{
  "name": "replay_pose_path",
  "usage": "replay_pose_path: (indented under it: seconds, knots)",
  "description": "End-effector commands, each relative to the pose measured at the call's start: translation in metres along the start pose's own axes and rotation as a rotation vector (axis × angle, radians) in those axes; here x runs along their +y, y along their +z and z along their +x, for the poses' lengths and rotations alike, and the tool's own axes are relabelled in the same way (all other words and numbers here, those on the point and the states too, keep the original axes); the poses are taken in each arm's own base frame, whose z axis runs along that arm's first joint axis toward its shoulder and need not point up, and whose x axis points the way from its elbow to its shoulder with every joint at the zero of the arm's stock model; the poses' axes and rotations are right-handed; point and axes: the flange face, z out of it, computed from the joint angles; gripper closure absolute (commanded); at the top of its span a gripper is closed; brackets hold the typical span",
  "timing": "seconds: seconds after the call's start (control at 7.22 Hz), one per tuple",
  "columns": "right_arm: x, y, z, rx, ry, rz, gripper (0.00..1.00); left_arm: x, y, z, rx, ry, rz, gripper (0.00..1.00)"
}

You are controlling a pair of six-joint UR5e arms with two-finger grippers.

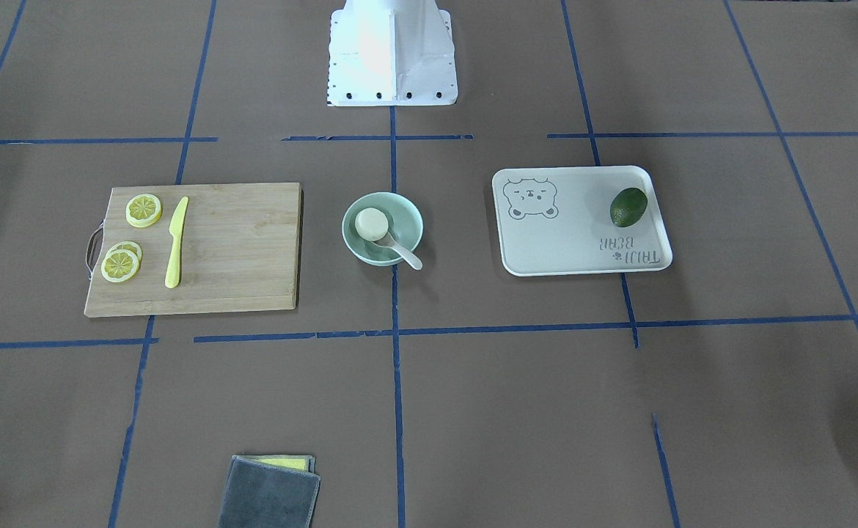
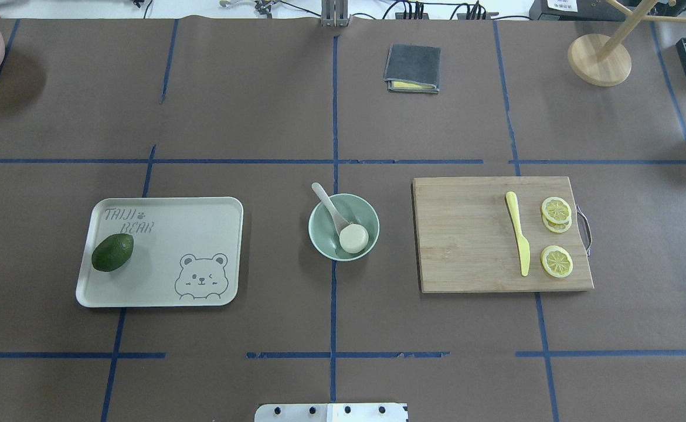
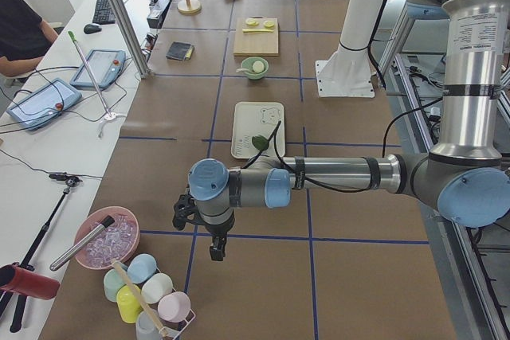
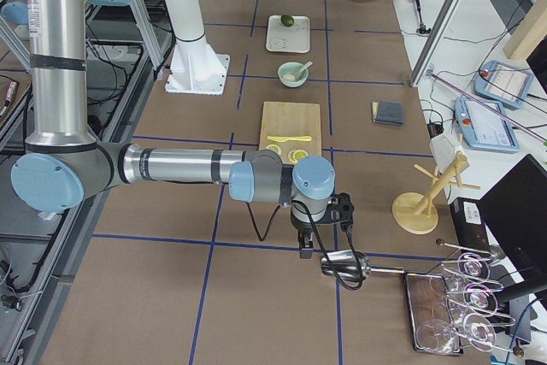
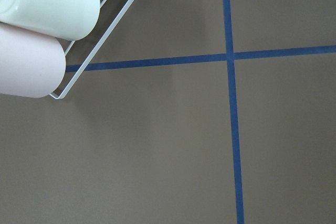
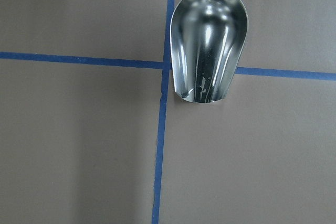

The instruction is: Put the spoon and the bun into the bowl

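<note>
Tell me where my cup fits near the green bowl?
Bare table lies between bowl and tray, and between bowl and cutting board. The board's bowl-side half is bare. Crowded: bun and spoon fill the bowl; knife and lemon slices crowd the board's handle end.

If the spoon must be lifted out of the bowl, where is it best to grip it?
I would grip the spoon by its handle end, which juts free over the bowl rim, far-left of the robot. Come from above; the bun crowds the scoop.

Mint-green bowl [image 2: 364, 212], cream bun [image 2: 353, 238], bear-printed white tray [image 2: 161, 246].
</note>
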Motion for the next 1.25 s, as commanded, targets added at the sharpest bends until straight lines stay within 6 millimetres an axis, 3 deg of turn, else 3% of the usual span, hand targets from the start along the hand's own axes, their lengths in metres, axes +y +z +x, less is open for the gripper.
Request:
replay_pose_path:
  seconds: [0.0,1.11]
  knots:
    - [0.001,0.002,-0.001,-0.026,0.008,0.001,0.0,0.0,-0.004,0.002,0.012,-0.008,0.006,0.0]
    - [-0.012,-0.007,-0.01,-0.042,0.0,0.014,0.0,-0.002,-0.006,0.006,0.036,-0.012,0.013,0.0]
